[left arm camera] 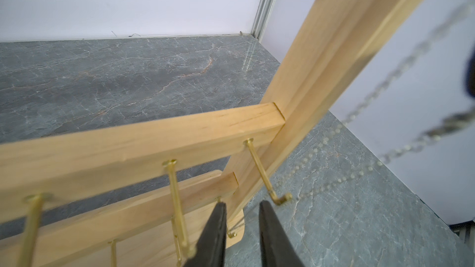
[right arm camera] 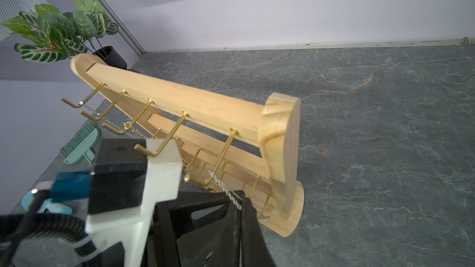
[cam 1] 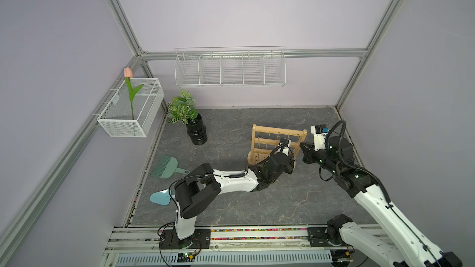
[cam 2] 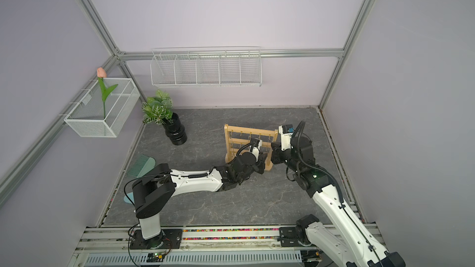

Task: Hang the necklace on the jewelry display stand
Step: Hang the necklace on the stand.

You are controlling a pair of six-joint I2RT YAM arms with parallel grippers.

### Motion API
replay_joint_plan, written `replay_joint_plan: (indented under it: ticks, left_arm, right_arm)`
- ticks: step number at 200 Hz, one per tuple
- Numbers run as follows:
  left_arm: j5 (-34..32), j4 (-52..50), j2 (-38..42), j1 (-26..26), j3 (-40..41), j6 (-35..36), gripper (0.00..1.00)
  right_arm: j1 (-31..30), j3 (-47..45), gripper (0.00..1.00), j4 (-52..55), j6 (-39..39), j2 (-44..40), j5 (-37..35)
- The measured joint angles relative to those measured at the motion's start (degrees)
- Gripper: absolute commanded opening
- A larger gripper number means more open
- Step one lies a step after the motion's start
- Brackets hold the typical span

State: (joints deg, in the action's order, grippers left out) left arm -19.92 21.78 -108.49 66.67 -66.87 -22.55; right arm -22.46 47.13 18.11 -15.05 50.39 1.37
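Tbl (cam 1: 231, 201): grey marble-look; both arms work over its R-rear part. On it, jewelry display stand (cam 1: 279, 131) is upright on its oblong base, hooks facing the arms. In both top views L arm (cam 1: 231, 181) reaches across stand's front and R arm (cam 1: 372, 196) sits just beside its R upright. R wrist view shows other chains (right arm camera: 90, 109) hung on hooks toward the far upright.

R gripper (right arm camera: 243, 208): clenched on the necklace (right arm camera: 223, 188); silver twisted chain comes out of its tips.
L gripper (left arm camera: 241, 227): jaws part-way apart w/ narrow gap, just below the hook row. A thin bit of chain seems to sit in the gap; can't tell if it's pinched.

Necklace runs taut from R gripper up to end hook (right arm camera: 222, 155) of top crossbar, next to R upright. Looks draped at the hook's bend; rest is blurred in L wrist view.

Risks (my read):
- R pulls outward, chain rides over the small upturned tip and drops off.
- Too much tension on a light stand, so it tips or slides.
- L jaws snag a neighbour hook instead of the chain.
- Grippers very close, so a bump is likely.
- Early release w/ only one strand on the hook, so necklace slips to tbl.
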Motion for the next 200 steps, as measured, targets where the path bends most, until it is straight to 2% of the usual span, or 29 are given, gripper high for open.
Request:
replay_joint_plan:
  ticks: [68, 115, 150, 200]
  left_arm:
    - [-0.90, 2.43, -1.68, 0.00, -0.52, -2.75, 0.23]
    - [-1.22, 3.74, -2.75, 0.00, -0.96, -4.17, 0.13]
    - [-0.59, 4.11, -2.89, 0.00, -1.07, -4.83, 0.00]
    - [0.83, 4.33, -2.86, 0.48, -1.07, -5.55, 0.00]
  right_arm:
    - [0.42, -0.02, 0.07, -0.33, 0.00, 0.00, 0.44]
    - [0.74, -0.39, 0.07, -0.39, 0.00, -0.02, 1.09]
    - [1.11, -0.61, 0.07, -0.37, 0.00, -0.28, 1.29]
    - [1.75, -0.81, 0.07, -0.39, 0.02, -0.63, 1.49]
